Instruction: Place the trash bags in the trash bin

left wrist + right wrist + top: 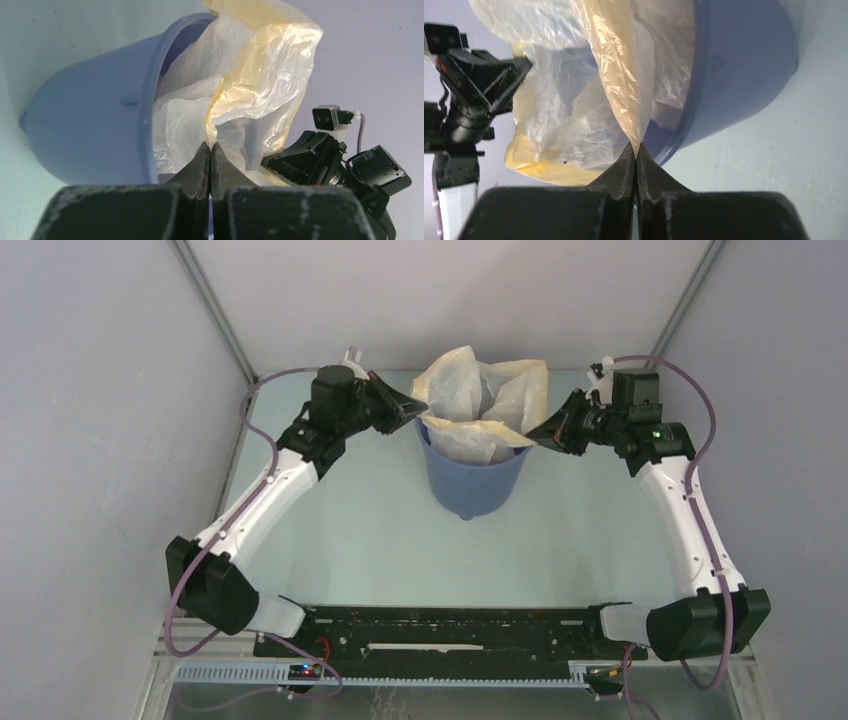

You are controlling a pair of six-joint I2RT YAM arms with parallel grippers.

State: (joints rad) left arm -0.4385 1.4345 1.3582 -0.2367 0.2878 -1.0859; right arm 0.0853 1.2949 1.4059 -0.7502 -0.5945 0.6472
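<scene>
The blue trash bin [472,480] stands upright at the table's far middle. The pale yellowish trash bag [480,400] sits partly inside it and billows above the rim. My left gripper [418,408] is shut on the bag's left edge at the bin's rim. My right gripper [534,435] is shut on the bag's right edge at the rim. In the left wrist view the left gripper [210,146] pinches a fold of the bag [250,75] beside the bin [95,125]. In the right wrist view the right gripper [636,147] pinches a fold of the bag [614,75] by the bin [739,75].
The pale green table [380,540] lies open in front of the bin. Grey walls close in at left, right and back. The black base rail [450,630] runs along the near edge.
</scene>
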